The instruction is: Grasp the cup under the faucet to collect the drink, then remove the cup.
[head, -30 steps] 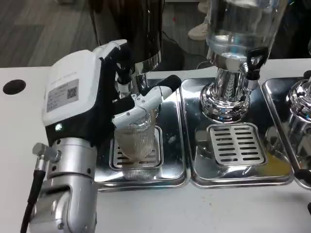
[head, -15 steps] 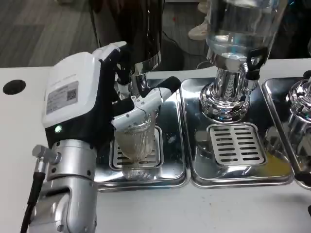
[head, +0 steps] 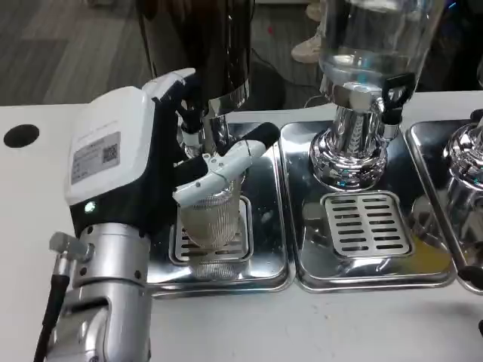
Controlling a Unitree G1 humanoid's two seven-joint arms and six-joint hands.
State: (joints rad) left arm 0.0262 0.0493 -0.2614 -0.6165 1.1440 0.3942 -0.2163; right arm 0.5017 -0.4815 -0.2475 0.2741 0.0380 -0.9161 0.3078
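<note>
Cup (head: 215, 219): clear ribbed plastic, glossy. Trays (head: 268, 249): polished metal, mirror finish; slotted grate (head: 367, 224) at 3 o'clock of cup, brushed metal. Left hand (head: 162, 158): smooth matt white plastic back, black glossy sides. Forearm (head: 106, 302): satin silver metal. Dispenser base (head: 349, 154): chrome; tank (head: 373, 38) above: clear, glossy. Table (head: 317, 324): matt white.

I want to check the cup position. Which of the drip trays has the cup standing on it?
The leftmost drip tray, below the dark dispenser. The ribbed clear cup stands on its grate, under the left hand. The middle tray, below the clear dispenser, holds no cup.
</note>
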